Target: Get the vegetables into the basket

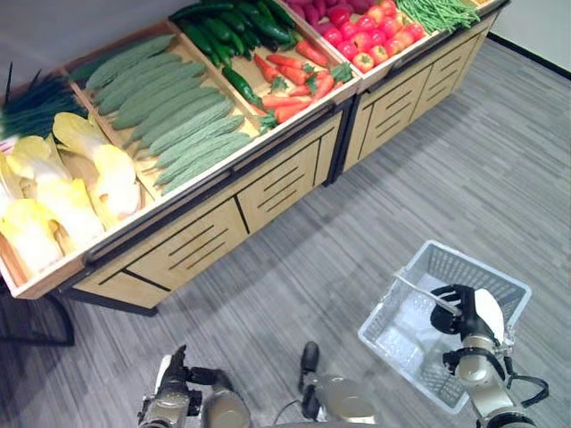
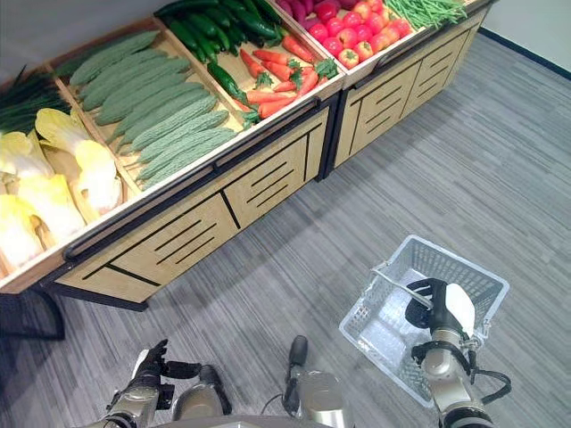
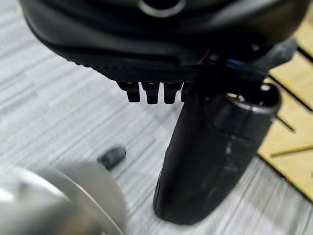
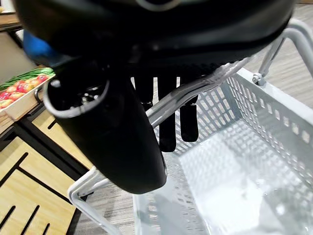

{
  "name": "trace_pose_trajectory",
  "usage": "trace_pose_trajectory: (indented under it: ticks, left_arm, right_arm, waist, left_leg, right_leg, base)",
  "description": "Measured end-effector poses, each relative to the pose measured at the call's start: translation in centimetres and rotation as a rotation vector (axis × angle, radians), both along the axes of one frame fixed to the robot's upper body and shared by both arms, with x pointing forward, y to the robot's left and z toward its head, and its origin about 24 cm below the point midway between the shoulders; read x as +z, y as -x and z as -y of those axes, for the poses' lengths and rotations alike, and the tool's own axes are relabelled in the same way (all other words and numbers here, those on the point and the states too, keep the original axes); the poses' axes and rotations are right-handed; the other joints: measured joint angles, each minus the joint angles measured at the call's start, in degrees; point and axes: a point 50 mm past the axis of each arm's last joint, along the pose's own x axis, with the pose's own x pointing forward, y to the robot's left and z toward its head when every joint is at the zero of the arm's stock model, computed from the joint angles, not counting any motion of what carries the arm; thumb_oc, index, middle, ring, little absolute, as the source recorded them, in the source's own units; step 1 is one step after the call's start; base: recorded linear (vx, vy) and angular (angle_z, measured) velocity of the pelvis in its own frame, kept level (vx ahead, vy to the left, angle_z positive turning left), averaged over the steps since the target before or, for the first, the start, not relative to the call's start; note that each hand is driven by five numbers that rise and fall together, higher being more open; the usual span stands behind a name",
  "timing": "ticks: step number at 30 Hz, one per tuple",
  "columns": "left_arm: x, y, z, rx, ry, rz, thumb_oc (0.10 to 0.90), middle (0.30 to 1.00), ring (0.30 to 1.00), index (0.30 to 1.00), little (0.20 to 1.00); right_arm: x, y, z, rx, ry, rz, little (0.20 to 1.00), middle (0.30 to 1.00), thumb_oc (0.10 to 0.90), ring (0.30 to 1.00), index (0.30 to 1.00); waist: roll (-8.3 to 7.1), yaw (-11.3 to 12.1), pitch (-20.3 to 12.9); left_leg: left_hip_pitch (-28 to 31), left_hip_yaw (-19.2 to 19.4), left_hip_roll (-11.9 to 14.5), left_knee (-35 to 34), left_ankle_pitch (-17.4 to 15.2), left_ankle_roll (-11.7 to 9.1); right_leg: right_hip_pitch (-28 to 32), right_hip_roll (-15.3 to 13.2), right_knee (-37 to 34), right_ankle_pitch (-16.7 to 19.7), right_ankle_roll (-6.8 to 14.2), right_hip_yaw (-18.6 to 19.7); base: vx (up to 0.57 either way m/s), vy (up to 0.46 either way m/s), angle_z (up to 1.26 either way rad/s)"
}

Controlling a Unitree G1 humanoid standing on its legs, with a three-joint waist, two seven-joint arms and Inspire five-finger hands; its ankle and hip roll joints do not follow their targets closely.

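The right hand is curled round the metal handle of a pale grey plastic basket, gripping it from above; in the right wrist view the handle runs across between the dark fingers and the thumb. The basket hangs over the grey wood-look floor, with nothing visible inside it.

The left hand shows low over the floor, near the front of the wooden stand, holding nothing. In the left wrist view its fingers are stretched out, only their tips showing, while the thumb stands out straight.

The vegetables all lie in the stand's slanted bins, well apart from the basket. At the stand's left end are pale yellow cabbages with dark green leaves in the bin behind them. The next bin holds a stack of bumpy light green gourds. Beside that, carrots fill the front of a bin and dark green cucumbers the back. On the second stand, to the right, lie red tomatoes and, beyond them, green beans. Both stands have drawer-like slotted panels along their fronts
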Motion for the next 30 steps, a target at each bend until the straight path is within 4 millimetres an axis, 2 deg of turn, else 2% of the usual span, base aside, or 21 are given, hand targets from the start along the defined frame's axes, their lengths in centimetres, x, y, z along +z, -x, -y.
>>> trace_pose_trajectory:
  ticks: [1,2,3,5,7,10,12,15,17,19,20,21,23,24,25,27,28,30]
  left_arm:
    - [-0.1,0.3,0.1,-0.016,-0.002,-0.012,0.9,1.0,1.0,1.0,1.0]
    - [-0.2,0.2,0.3,-0.031,-0.003,-0.012,0.9,1.0,1.0,1.0,1.0]
    - [-0.3,0.4,0.6,-0.044,-0.001,-0.018,0.9,1.0,1.0,1.0,1.0]
    - [-0.5,1.1,0.6,-0.041,0.0,-0.036,0.9,1.0,1.0,1.0,1.0]
    - [-0.6,1.4,0.5,-0.04,-0.003,-0.044,0.9,1.0,1.0,1.0,1.0]
    - [-0.7,1.6,0.4,-0.047,-0.009,-0.051,0.9,1.0,1.0,1.0,1.0]
    - [-0.6,1.5,0.2,-0.041,-0.012,-0.048,0.9,1.0,1.0,1.0,1.0]
    - [-0.7,2.1,-0.2,-0.03,-0.023,-0.061,0.9,1.0,1.0,1.0,1.0]
    - [-0.7,2.9,-1.2,-0.02,-0.049,-0.077,0.9,1.0,1.0,1.0,1.0]
    - [-0.6,3.5,-2.2,-0.01,-0.079,-0.09,0.9,1.0,1.0,1.0,1.0]
    - [-0.5,3.8,-2.7,-0.005,-0.09,-0.099,0.9,1.0,1.0,1.0,1.0]
    - [-0.5,4.2,-3.1,0.006,-0.098,-0.106,0.9,1.0,1.0,1.0,1.0]
    - [-0.5,4.4,-3.4,0.028,-0.102,-0.113,0.9,1.0,1.0,1.0,1.0]
    - [-0.4,4.2,-3.4,0.025,-0.1,-0.104,0.9,1.0,1.0,1.0,1.0]
    - [-0.3,3.8,-3.3,0.022,-0.1,-0.094,0.9,1.0,1.0,1.0,1.0]
    - [-0.1,3.0,-3.4,0.021,-0.105,-0.07,0.9,1.0,1.0,1.0,1.0]
    - [0.1,2.4,-3.3,0.02,-0.11,-0.06,0.9,1.0,1.0,1.0,1.0]
    - [0.0,2.5,-3.2,0.024,-0.107,-0.063,0.9,1.0,1.0,1.0,1.0]
  right_arm:
    - [-0.3,0.0,-0.2,-0.004,-0.01,-0.007,0.3,0.3,0.4,0.3,0.3]
    - [-0.7,0.3,-0.4,-0.011,-0.019,-0.023,0.3,0.3,0.4,0.3,0.3]
    - [-0.9,0.6,-0.4,-0.015,-0.021,-0.033,0.3,0.3,0.4,0.3,0.3]
    - [-1.2,1.2,-0.3,-0.02,-0.024,-0.045,0.3,0.3,0.4,0.3,0.3]
    - [-1.4,1.3,-0.4,-0.025,-0.029,-0.055,0.3,0.3,0.4,0.3,0.3]
    - [-1.8,1.9,-0.2,-0.041,-0.03,-0.08,0.3,0.3,0.4,0.3,0.3]
    - [-1.9,2.0,-0.3,-0.042,-0.029,-0.088,0.3,0.3,0.4,0.3,0.3]
    - [-2.3,2.3,-0.3,-0.047,-0.029,-0.109,0.3,0.3,0.4,0.3,0.3]
    - [-2.5,2.1,-0.9,-0.033,-0.04,-0.115,0.3,0.3,0.4,0.3,0.3]
    - [-2.5,1.4,-1.5,-0.018,-0.046,-0.098,0.3,0.3,0.4,0.3,0.3]
    - [-2.4,0.8,-1.8,-0.011,-0.05,-0.086,0.3,0.3,0.4,0.3,0.3]
    - [-2.3,0.1,-2.3,0.005,-0.057,-0.079,0.3,0.3,0.4,0.3,0.3]
    - [-2.2,-1.5,-3.9,0.054,-0.081,-0.05,0.3,0.3,0.4,0.3,0.3]
    - [-2.2,-1.6,-4.1,0.071,-0.082,-0.049,0.3,0.3,0.4,0.3,0.3]
    - [-2.3,-1.6,-4.3,0.083,-0.083,-0.052,0.3,0.3,0.4,0.3,0.3]
    - [-2.1,-1.8,-4.5,0.09,-0.083,-0.036,0.3,0.3,0.4,0.3,0.3]
    - [-2.1,-1.7,-4.5,0.092,-0.085,-0.036,0.3,0.3,0.4,0.3,0.3]
    - [-2.4,-1.5,-4.3,0.079,-0.081,-0.047,0.3,0.3,0.4,0.3,0.3]
  waist:
    - [-0.21,0.3,0.0]
    - [-0.78,1.1,0.0]
    - [-0.49,1.4,-0.2]
    - [0.26,0.8,-0.9]
    - [0.37,1.0,-1.0]
    - [0.94,1.1,-1.3]
    - [0.3,1.8,-1.7]
    - [0.17,2.5,-2.1]
    - [-0.03,2.5,-2.4]
    - [-0.46,3.5,-2.7]
    - [-0.82,4.0,-2.6]
    - [-1.19,4.0,-2.4]
    - [-1.6,4.0,-2.1]
    - [-1.65,3.9,-2.1]
    - [-1.69,3.9,-2.0]
    - [-2.37,3.9,-1.9]
    - [-2.75,3.7,-1.5]
    - [-2.8,3.7,-1.1]
  left_leg:
    - [1.0,-3.8,-1.3,-2.6,0.2,0.2]
    - [1.6,-9.4,-2.5,-2.6,0.1,0.4]
    - [2.6,-12.1,-3.4,-2.5,0.0,0.6]
    - [2.8,-11.3,-3.4,-2.2,-0.1,0.8]
    - [2.4,-10.9,-4.6,-0.2,-1.5,3.0]
    - [2.0,-10.8,-6.7,1.1,-2.8,4.9]
    - [-0.4,-10.1,-9.2,3.7,-6.2,7.1]
    - [-1.1,-9.8,-13.2,4.4,-8.1,9.9]
    - [-1.4,-9.6,-14.5,4.4,-8.1,12.5]
    - [-1.7,-9.3,-16.2,4.3,-8.0,14.4]
    - [-1.6,-9.1,-17.1,4.0,-7.8,14.5]
    - [-1.2,-8.7,-17.3,3.6,-7.6,14.6]
    - [0.8,-8.9,-17.6,1.5,-7.6,14.6]
    - [1.4,-10.1,-17.7,1.0,-7.8,14.6]
    - [2.0,-11.2,-17.7,0.1,-7.4,14.7]
    - [2.1,-12.4,-18.1,-1.5,-6.0,14.7]
    - [1.9,-14.4,-18.4,-2.0,-5.7,14.5]
    - [2.2,-15.9,-18.6,-2.0,-5.3,14.8]
  right_leg:
    - [-0.1,0.4,0.3,-0.7,0.6,0.4]
    - [-0.2,0.8,0.8,-0.7,0.5,2.1]
    - [-0.2,1.4,1.2,-0.4,0.8,2.7]
    - [-1.0,2.2,1.8,-0.7,0.4,2.2]
    - [-2.1,1.9,2.5,-0.6,0.4,2.4]
    - [-3.5,0.9,4.8,-0.4,0.2,2.9]
    - [-7.0,-2.4,8.8,-0.3,0.3,4.1]
    - [-8.5,-6.7,11.1,0.7,2.5,5.6]
    - [-9.5,-8.3,12.6,0.9,3.1,7.5]
    - [-9.8,-11.4,14.9,0.9,3.6,10.8]
    - [-9.1,-12.1,14.4,2.5,5.6,11.4]
    - [-9.3,-12.2,14.7,3.0,6.5,11.6]
    - [-9.6,-13.0,18.0,3.5,6.6,11.8]
    - [-10.2,-13.1,20.2,3.4,6.7,13.1]
    - [-11.7,-13.0,22.2,2.3,7.9,14.8]
    - [-12.2,-12.9,18.6,2.0,8.4,17.2]
    - [-11.3,-12.9,11.1,2.4,9.0,17.2]
    - [-11.2,-13.0,6.9,3.5,9.3,17.6]
  base:
    - [0.08,0.099,0.05]
    - [0.06,0.098,-0.16]
    - [0.05,0.119,-0.14]
    - [0.12,0.281,-0.04]
    - [0.09,0.245,-0.17]
    - [0.06,0.21,-0.13]
    - [0.06,0.263,-0.09]
    - [0.05,0.244,0.09]
    - [0.04,0.202,0.17]
    - [0.05,0.233,0.03]
    - [0.04,0.249,-0.12]
    - [0.07,0.19,-0.15]
    - [0.13,0.149,0.02]
    - [0.13,0.01,0.32]
    - [0.18,-0.054,0.43]
    - [0.17,-0.096,0.5]
    - [0.14,-0.107,0.53]
    - [0.13,-0.093,0.54]
